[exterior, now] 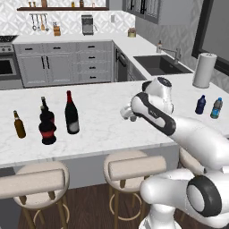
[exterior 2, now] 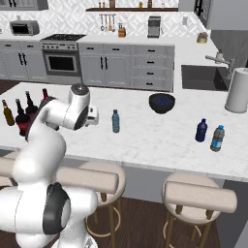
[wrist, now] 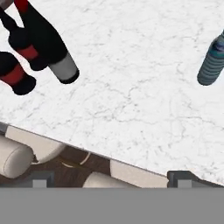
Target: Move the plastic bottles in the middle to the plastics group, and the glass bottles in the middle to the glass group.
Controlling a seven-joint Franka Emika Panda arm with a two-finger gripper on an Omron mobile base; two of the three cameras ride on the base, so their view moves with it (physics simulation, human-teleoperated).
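Observation:
My gripper hangs open and empty over the island counter near its front edge. The slim light-blue plastic bottle stands just to its right. To the left stands the tall dark wine bottle with a red top. Two squat dark bottles with red bands stand close beside it, then a small amber bottle. At the counter's right end are a dark-blue bottle and a clear bluish bottle.
A dark bowl sits on the counter beyond the plastic bottle. A paper towel roll stands near the sink. Stools line the counter's front edge below my arm.

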